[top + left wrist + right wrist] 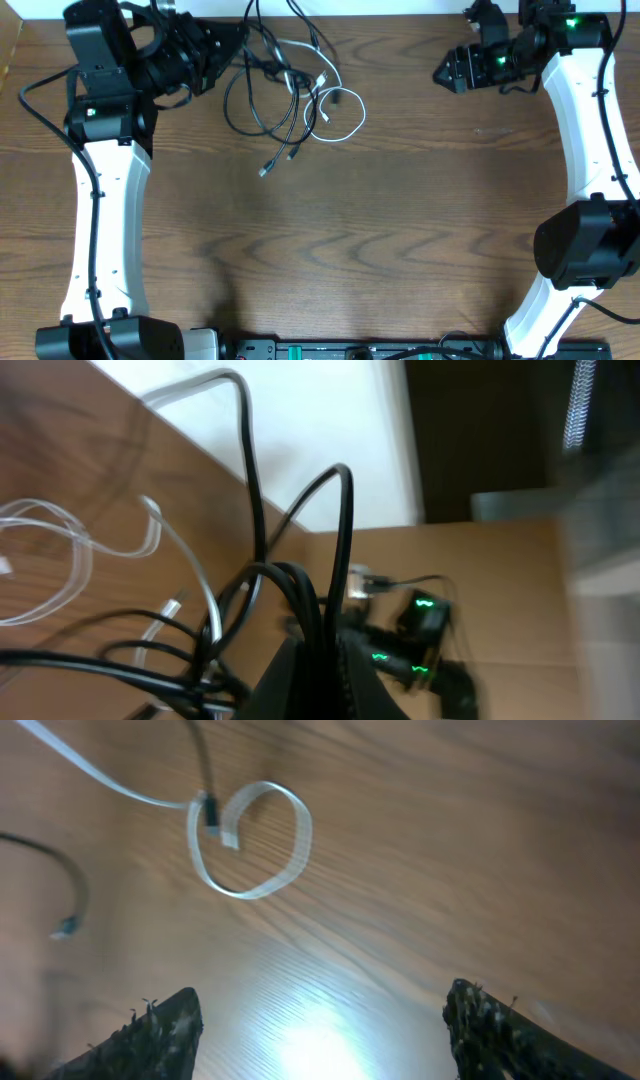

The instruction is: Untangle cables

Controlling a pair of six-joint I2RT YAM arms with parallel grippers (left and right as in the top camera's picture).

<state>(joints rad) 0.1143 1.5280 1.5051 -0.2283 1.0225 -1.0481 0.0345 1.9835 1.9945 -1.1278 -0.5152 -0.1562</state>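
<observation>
The left gripper (228,45) is clenched on black strands of the cables (295,90), which rise from it in the wrist view. The right gripper (322,1035) is released and empty at about 1 o'clock on the tabletop (330,250), well apart from the heap. The cables lie at 11 to 12 o'clock, black and white loops crossing. By my judgement no cord is separated yet, so nearly all the untangling remains.
</observation>
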